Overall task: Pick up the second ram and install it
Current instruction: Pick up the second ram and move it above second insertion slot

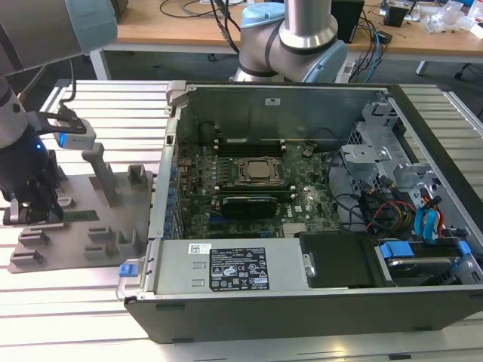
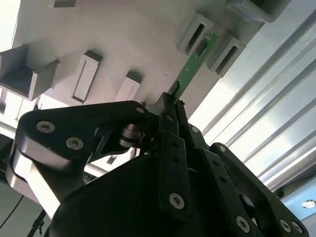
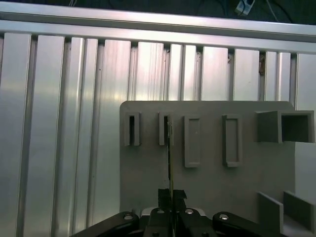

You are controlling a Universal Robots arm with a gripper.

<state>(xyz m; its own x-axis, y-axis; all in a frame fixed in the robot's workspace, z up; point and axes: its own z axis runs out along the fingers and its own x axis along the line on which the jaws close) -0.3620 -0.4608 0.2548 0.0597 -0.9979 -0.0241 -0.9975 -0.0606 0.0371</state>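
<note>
Gripper [image 1: 34,211] is hovering low over the grey tray [image 1: 75,243], at the tray's end farthest from the computer case [image 1: 302,320], on the exterior view's left. Tray is lying flat on the slatted metal table [image 1: 68,305], just beside the open case.

In the second wrist view the gripper [image 2: 174,98] is clenching the ram stick [image 2: 195,61]. The two black fingers [image 2: 168,133] are pressing together on the stick's near end, with no gap showing. Stick is standing on its long edge and running away from the fingertips across the tray [image 2: 123,39]. Its far end is sitting between two raised slot blocks near one edge of the tray.

In the first wrist view the stick [image 3: 170,148] is showing edge-on as a thin line, from the gripper [image 3: 171,193] to the slot blocks, over the tray [image 3: 212,187]. It is possibly resting in its holder rather than lifted; hard to tell.

In the exterior view the stick [image 1: 81,216] is showing as a green strip beside the gripper. Motherboard [image 1: 302,204] is lying exposed inside the case.
</note>
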